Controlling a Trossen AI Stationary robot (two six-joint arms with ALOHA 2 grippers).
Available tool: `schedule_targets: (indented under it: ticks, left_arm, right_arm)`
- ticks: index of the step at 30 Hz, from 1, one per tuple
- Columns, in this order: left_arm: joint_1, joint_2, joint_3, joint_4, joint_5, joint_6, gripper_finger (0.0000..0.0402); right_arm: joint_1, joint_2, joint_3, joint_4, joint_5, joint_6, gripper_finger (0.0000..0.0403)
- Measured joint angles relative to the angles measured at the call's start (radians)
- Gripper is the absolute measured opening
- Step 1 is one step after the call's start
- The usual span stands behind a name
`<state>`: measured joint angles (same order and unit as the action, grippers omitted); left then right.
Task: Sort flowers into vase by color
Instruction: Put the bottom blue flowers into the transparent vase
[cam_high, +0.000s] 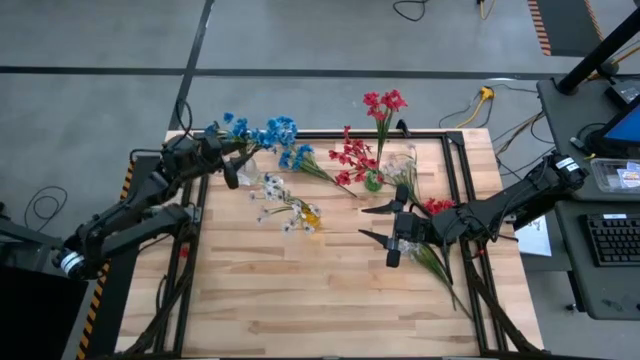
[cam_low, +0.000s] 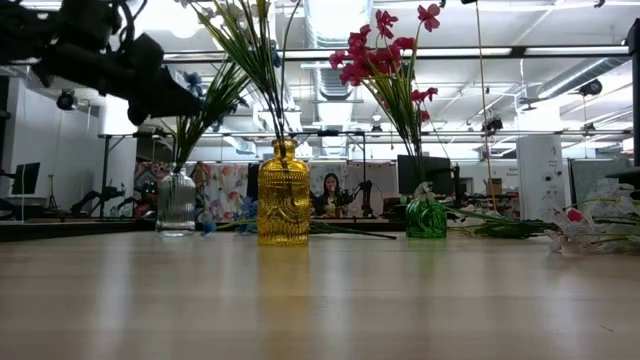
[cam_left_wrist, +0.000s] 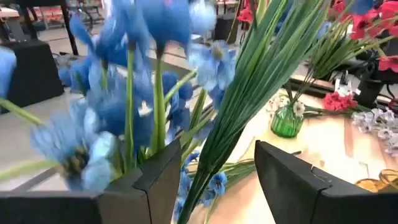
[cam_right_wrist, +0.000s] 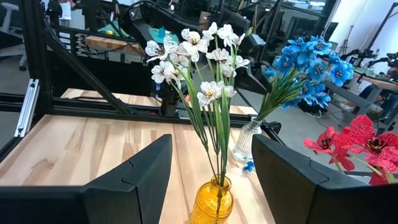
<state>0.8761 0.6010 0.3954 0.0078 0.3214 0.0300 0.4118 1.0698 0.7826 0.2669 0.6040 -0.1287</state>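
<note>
A clear vase at the table's far left holds blue flowers. My left gripper hovers open right beside these blossoms, their green stems passing in front of its gap. A yellow vase holds white flowers. A green vase holds red flowers. My right gripper stands open above the table, right of the yellow vase and pointing at it, apart from it. One blue sprig lies flat on the table.
Loose red blossoms and white sprigs lie on the table by the right arm. A black frame rail runs along the table's right side. The near half of the wooden table is bare.
</note>
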Motion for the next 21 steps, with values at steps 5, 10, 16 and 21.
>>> schedule_targets:
  ticks: [5,10,16,21]
  left_arm:
    - [-0.003,-0.008,0.109,-0.189,-0.017,0.065,0.0190]
    - [-0.045,-0.019,0.142,-0.235,-0.016,0.160,0.0190]
    - [-0.123,-0.026,0.125,-0.235,-0.077,0.209,0.0190]
    - [-0.158,-0.032,0.129,-0.227,-0.142,0.213,0.0190]
  right_arm:
    - [0.000,0.000,0.000,0.000,0.000,-0.002,0.0215]
    - [0.000,0.000,0.000,0.000,0.000,-0.004,0.0215]
    - [0.000,0.000,0.000,0.000,0.000,-0.014,0.0215]
    - [0.000,0.000,0.000,0.000,0.000,-0.016,0.0215]
